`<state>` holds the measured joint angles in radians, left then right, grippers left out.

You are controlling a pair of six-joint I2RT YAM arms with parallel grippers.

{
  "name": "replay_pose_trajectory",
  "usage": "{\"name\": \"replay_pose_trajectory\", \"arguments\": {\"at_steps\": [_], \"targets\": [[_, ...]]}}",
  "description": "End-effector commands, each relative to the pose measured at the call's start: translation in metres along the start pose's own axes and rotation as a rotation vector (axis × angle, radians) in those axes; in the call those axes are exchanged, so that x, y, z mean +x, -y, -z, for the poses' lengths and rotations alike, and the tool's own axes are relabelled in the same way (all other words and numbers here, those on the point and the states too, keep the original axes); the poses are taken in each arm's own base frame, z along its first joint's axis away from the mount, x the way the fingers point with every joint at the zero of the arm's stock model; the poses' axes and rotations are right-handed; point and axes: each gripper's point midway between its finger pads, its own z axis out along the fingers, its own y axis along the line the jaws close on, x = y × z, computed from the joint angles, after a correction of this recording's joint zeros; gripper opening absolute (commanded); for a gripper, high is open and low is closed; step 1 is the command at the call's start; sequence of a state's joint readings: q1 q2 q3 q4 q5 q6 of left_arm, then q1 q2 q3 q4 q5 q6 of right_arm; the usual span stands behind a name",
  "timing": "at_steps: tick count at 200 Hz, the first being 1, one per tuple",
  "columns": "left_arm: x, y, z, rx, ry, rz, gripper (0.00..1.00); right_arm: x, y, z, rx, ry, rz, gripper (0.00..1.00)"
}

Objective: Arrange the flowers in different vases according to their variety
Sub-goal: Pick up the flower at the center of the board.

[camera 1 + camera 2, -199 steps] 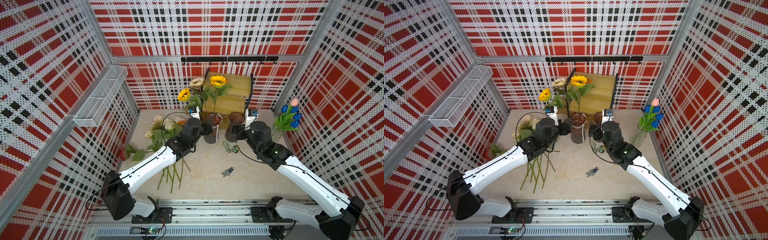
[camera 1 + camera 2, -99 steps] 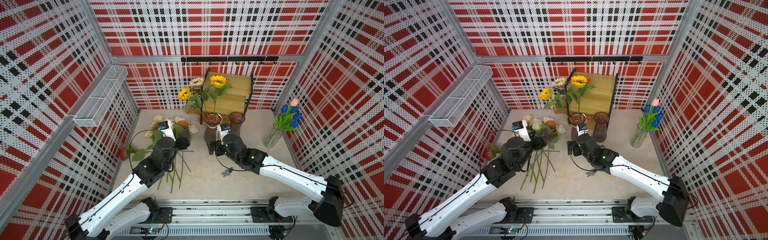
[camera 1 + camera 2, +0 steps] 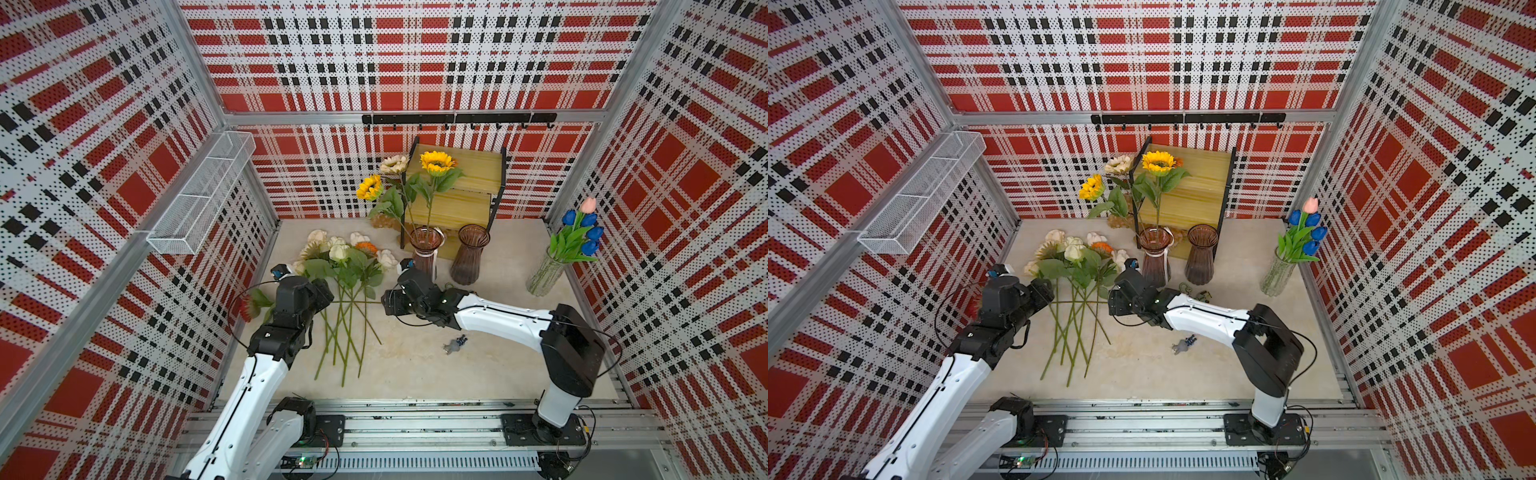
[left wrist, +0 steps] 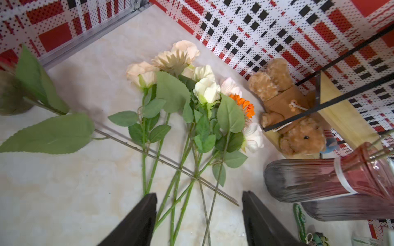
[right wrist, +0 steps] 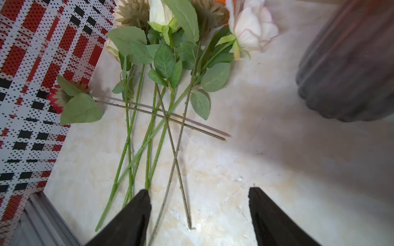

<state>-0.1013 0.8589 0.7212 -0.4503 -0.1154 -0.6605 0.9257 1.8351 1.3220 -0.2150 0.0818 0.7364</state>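
Two partly open grippers flank loose flowers (image 3: 347,266) lying left of centre.
Left gripper (image 3: 327,294) and right gripper (image 3: 385,301) hold nothing; sunflowers (image 3: 436,162) stand in the pinkish vase (image 3: 426,249), tulips (image 3: 582,232) at right.

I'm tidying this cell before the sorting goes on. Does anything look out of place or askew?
Yes. A plush bear lies by the wooden shelf, a small grey trinket sits loose on the table, and the red flower lies apart, its stem crossing the flower pile.
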Motion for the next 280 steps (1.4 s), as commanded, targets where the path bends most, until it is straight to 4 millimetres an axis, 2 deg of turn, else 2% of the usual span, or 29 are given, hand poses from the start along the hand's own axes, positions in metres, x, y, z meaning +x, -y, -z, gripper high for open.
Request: {"name": "replay_pose_trajectory", "arguments": {"at_steps": [1,32,67,108,138,204,280], "targets": [[0.020,-0.010,-0.011,0.024,-0.119,0.060,0.64,0.000,-0.026,-0.020,-0.083,-0.059,-0.030,0.73],[0.031,-0.031,-0.029,-0.015,-0.199,0.112,0.58,0.009,-0.036,-0.051,-0.112,-0.123,-0.066,0.65],[0.038,-0.047,-0.048,-0.017,-0.265,0.183,0.54,0.017,-0.033,-0.068,-0.118,-0.172,-0.122,0.49],[0.040,-0.055,-0.068,-0.007,-0.308,0.247,0.52,0.034,-0.020,-0.086,-0.116,-0.246,-0.188,0.47],[0.044,-0.058,-0.084,0.017,-0.348,0.300,0.51,0.038,-0.019,-0.092,-0.131,-0.261,-0.210,0.47],[0.035,-0.059,-0.104,0.020,-0.326,0.337,0.48,0.048,-0.014,-0.106,-0.151,-0.295,-0.241,0.37],[0.037,-0.061,-0.119,0.024,-0.337,0.359,0.47,0.040,-0.019,-0.114,-0.183,-0.278,-0.246,0.32]]}}
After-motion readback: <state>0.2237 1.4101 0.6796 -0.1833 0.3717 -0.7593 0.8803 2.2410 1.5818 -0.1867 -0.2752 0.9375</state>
